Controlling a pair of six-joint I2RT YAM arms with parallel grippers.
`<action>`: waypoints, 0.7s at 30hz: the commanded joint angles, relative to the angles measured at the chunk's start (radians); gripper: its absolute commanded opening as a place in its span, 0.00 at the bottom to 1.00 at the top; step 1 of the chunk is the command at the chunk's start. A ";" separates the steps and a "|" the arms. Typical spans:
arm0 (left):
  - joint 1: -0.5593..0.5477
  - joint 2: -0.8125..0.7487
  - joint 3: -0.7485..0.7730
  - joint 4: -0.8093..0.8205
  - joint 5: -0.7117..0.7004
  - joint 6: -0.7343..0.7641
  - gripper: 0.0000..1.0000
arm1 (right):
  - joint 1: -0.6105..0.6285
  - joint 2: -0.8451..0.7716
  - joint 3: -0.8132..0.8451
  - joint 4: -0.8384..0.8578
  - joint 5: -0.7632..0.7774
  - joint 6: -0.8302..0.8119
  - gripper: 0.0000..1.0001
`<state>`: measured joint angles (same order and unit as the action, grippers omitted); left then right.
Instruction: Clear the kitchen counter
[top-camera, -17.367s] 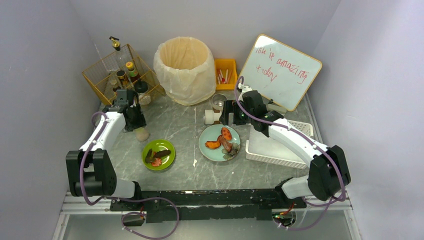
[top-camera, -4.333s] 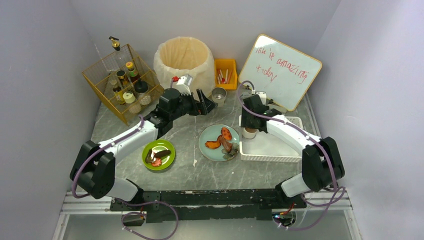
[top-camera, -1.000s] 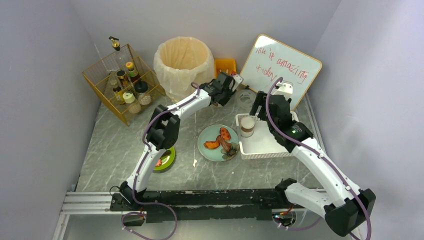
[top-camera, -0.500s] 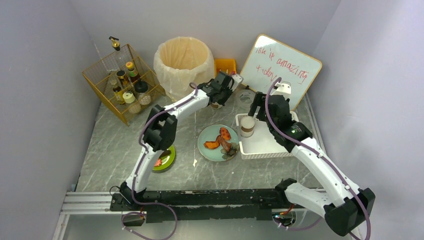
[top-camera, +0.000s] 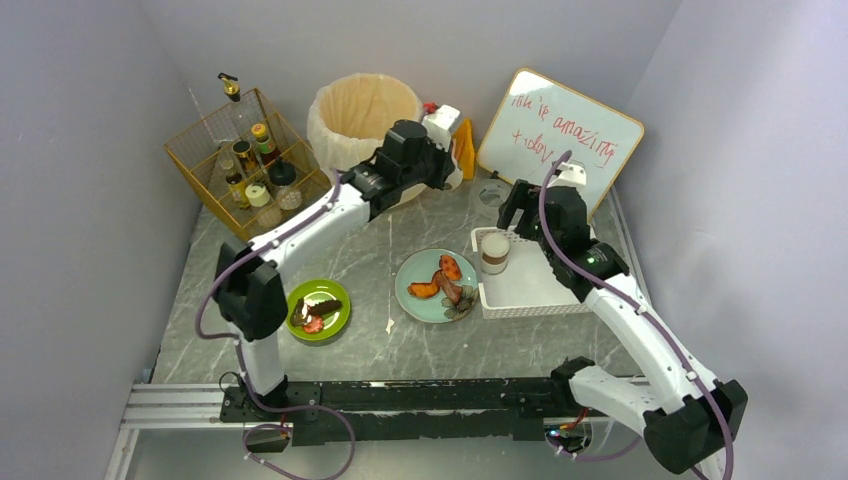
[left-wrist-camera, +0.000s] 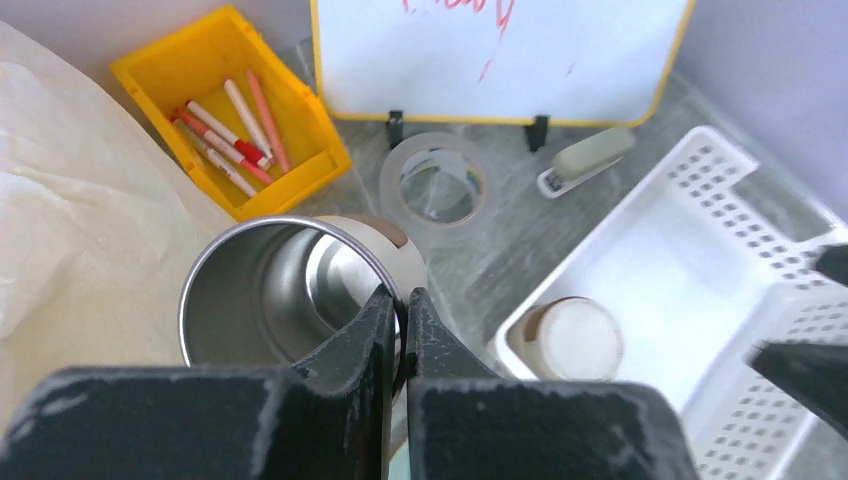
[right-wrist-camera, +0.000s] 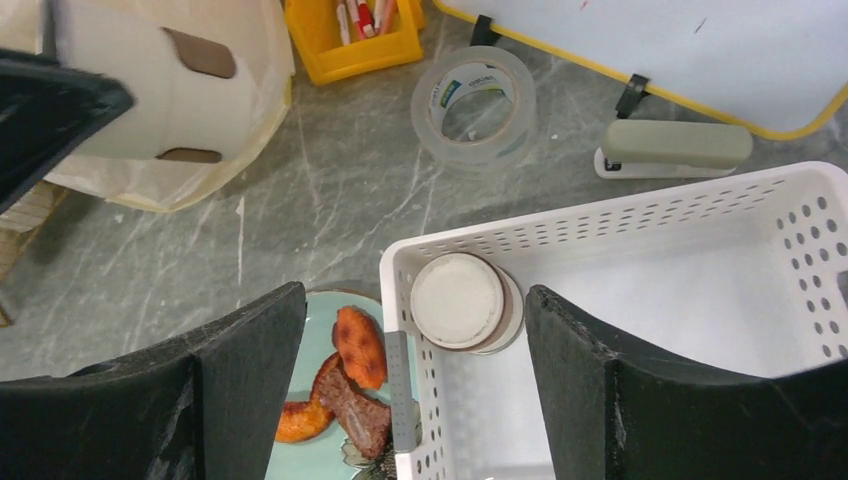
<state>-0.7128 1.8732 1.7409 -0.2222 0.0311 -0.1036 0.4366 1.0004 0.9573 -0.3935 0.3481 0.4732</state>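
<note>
The kitchen counter (top-camera: 370, 250) is grey marble-look with thin white veins. In the left wrist view my left gripper (left-wrist-camera: 401, 300) is shut on the rim of a steel cup (left-wrist-camera: 270, 295), one finger inside and one outside. The cup hangs above the counter beside the bagged bin (top-camera: 365, 120). My right gripper (right-wrist-camera: 412, 300) is open and hovers over the far-left corner of the white slatted basket (right-wrist-camera: 640, 215), holding nothing. A white-lidded cup (right-wrist-camera: 460, 300) stands in that corner below the jaws.
A teal plate of fried food (top-camera: 438, 285) and a green plate (top-camera: 317, 309) sit on the counter. A tape roll (right-wrist-camera: 474, 103), stapler (right-wrist-camera: 675, 145), yellow pen bin (left-wrist-camera: 235, 110) and whiteboard (top-camera: 560, 140) stand at the back. A wire rack of bottles (top-camera: 245, 160) is at the back left.
My left gripper closed on the steel cup's rim, lifted it and swung back toward the bin. My right gripper stayed over the basket and narrowed slightly.
</note>
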 joint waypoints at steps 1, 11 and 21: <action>-0.004 -0.131 -0.095 0.184 0.047 -0.147 0.05 | -0.087 -0.006 0.036 0.062 -0.173 0.041 0.85; -0.001 -0.320 -0.341 0.445 0.123 -0.324 0.05 | -0.284 0.001 0.018 0.196 -0.629 0.136 0.92; -0.001 -0.485 -0.566 0.661 0.069 -0.488 0.05 | -0.334 0.013 -0.057 0.374 -0.896 0.294 0.97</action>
<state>-0.7128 1.4723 1.2247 0.2493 0.1211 -0.4885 0.1123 1.0046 0.9138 -0.1558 -0.3985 0.6804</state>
